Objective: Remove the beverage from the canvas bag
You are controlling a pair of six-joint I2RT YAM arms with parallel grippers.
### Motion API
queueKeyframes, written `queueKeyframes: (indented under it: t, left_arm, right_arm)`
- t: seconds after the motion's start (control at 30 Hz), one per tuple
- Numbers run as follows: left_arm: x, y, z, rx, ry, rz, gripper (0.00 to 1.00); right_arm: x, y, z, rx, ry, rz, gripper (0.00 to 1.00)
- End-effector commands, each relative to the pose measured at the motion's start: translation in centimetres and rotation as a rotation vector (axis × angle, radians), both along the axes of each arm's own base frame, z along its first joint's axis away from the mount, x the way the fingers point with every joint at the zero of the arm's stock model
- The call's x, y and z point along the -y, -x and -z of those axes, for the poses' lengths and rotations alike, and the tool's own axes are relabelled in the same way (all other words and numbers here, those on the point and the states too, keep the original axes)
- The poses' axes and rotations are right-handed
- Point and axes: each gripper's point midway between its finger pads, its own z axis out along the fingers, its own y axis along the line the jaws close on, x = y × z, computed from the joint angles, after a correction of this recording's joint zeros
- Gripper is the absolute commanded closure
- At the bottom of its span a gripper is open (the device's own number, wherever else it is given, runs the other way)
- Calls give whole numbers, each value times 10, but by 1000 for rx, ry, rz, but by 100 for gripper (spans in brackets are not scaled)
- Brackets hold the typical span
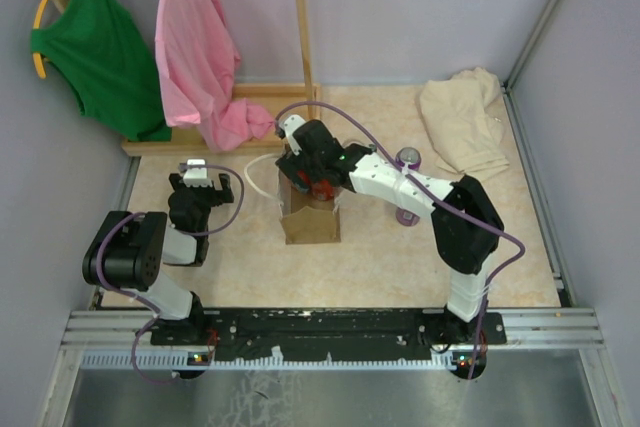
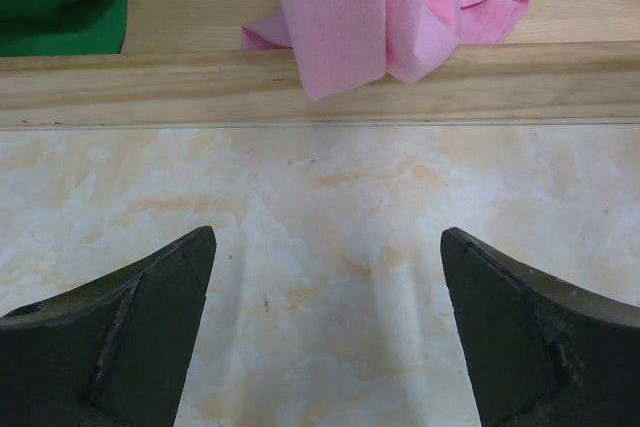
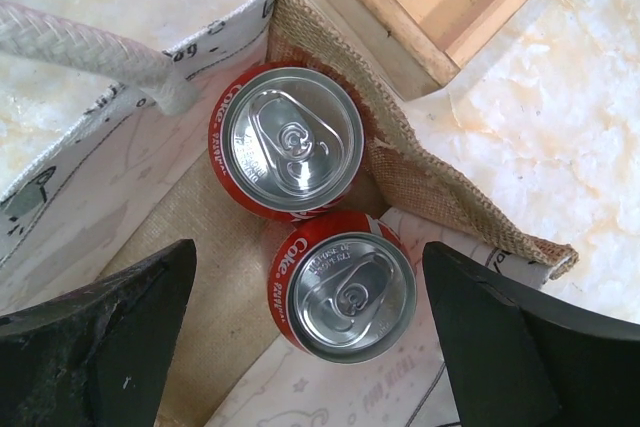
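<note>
Nearest, on the left, low over the marbled table (image 2: 320,347): the left gripper (image 2: 327,247), spread wide, clasping nothing, well apart from the canvas bag (image 1: 310,222). Near the table's middle, upright: that bag, tan-brown and boxy, mouth open upward, burlap outside and pale printed lining inside, one white handle (image 3: 90,47) flopped outward over the rim. Right above the mouth, pointing down: the right gripper (image 3: 308,252), released, its dark fingers (image 3: 110,337) wide apart, closed on nothing. Down inside the bag, upright, side by side and touching or nearly so: the beverage, two red Coke cans with silver tops and flat tabs. In the wrist view, the nearer can (image 3: 343,292) in the gap between the fingers, clear of both; cannot tell whether level with the tips or below them. Just past it, the farther can (image 3: 288,142), tucked against the burlap wall at the bag's far corner. To the right, beside the right arm's white forearm, lying on the table: a purple can (image 1: 408,159). Just behind the bag: a wooden frame (image 2: 320,87), with a pink garment (image 1: 205,57) trailing down onto it and a green garment (image 1: 95,47) hanging further left. Farthest back, in the right corner: a cream cloth heap (image 1: 465,122).
</note>
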Motion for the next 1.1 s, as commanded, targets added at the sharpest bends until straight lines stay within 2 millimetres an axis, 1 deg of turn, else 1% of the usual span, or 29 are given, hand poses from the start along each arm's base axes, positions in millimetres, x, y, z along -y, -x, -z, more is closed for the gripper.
queueKeyframes:
  t: [0.0,0.3,0.5,0.6,0.63,0.73,0.87,0.9,0.93,0.97,1.07]
  left_arm:
    - [1,-5,-8,31,-2,-2,0]
    - [1,-5,-8,30,-2,-2,0]
    - [1,-5,-8,30,-3,-1,0]
    - [0,-5,-8,30,-3,-2,0]
    - [1,-5,-8,30,-3,-2,0]
    - [1,-5,-8,30,-3,-2,0]
    - [1,-5,-8,30,-3,-1,0]
    - [1,-5,-8,31,-3,-1,0]
    - [1,-5,-8,30,-3,-1,0]
    - [1,-5,-8,30,-3,-2,0]
    - [1,-5,-8,31,-2,-2,0]
  right_arm:
    - [5,-5,4,-9,-8,35,5]
    - [15,-4,38,-67,44,69,5]
    - [20,0,59,-112,74,85,5]
    - [23,2,67,-130,91,95,9]
    - [24,2,69,-133,96,103,14]
    - [28,2,72,-134,108,122,38]
    - [30,2,70,-126,103,132,59]
    - [29,3,69,-127,100,126,66]
    - [28,3,67,-127,97,118,75]
    - [27,3,65,-122,97,116,100]
    - [25,0,54,-78,96,114,100]
